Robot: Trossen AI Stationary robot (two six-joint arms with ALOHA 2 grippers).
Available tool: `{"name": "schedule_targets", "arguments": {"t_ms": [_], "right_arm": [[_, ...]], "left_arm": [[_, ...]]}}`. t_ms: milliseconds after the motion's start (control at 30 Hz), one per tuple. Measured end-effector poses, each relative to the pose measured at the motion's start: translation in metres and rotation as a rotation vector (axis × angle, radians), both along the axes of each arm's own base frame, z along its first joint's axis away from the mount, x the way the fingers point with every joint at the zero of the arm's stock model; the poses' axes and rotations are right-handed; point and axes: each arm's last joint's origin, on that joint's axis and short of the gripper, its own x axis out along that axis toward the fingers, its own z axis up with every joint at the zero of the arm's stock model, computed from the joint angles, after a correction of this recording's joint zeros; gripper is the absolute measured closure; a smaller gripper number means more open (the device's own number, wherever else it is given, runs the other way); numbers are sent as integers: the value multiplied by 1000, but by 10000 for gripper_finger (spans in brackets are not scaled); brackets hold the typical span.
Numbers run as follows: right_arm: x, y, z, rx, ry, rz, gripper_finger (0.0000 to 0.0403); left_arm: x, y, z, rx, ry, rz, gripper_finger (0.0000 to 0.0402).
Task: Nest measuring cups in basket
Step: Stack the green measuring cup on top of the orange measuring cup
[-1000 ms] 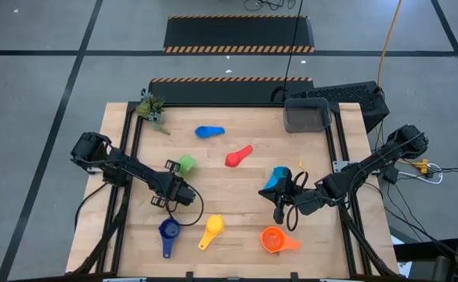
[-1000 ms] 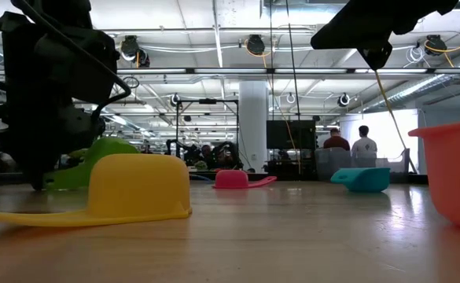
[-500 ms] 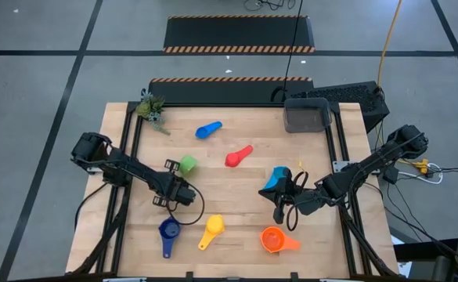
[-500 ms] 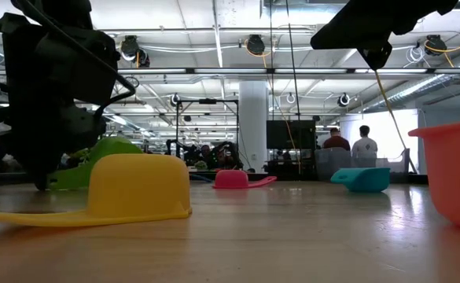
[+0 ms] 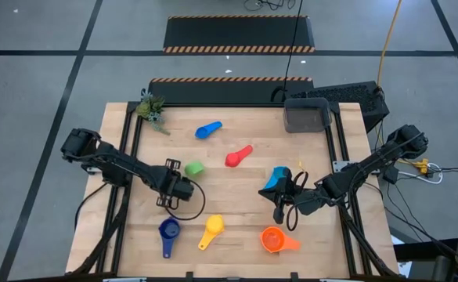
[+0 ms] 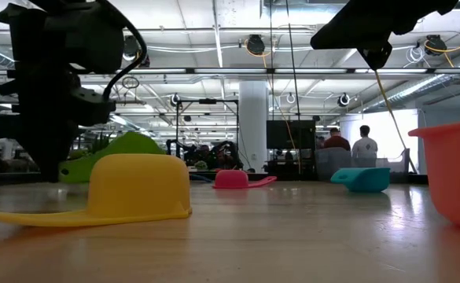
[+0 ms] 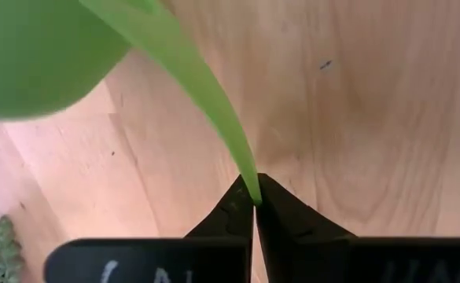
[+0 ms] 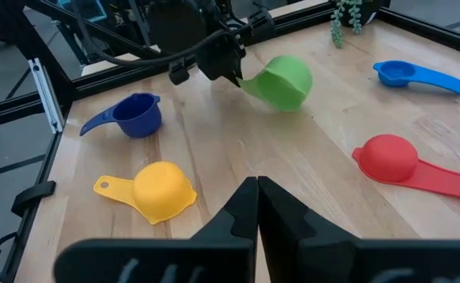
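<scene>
Above the pale wood-grain table [image 5: 236,196], the left claw [image 8: 233,76] pinches the smooth, rounded green cup's [image 8: 285,81] tapered handle.

Industrial lab, exposed ceiling pipes [image 6: 214,49], hazard-striped floor mats [image 5: 239,34]

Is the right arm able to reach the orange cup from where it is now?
Probably yes. The orange cup lies just in front of the right tool, which is shut and empty, and bare table lies between them. The tool would have to open first.
</scene>
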Motion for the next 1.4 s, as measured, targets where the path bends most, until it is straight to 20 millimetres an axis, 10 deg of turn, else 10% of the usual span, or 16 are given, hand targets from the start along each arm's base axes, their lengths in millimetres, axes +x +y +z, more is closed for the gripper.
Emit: {"name": "schedule_targets", "arguments": {"t_ms": [767,1400], "right_arm": [[63,4,-19,-187,-74,-74,395],[77,11,4,-397,-137,-314,180]], "left_arm": [[39,-15,34,-145,-590,-31,400],[66,-48,37,-59,-921,-143,401]]}}
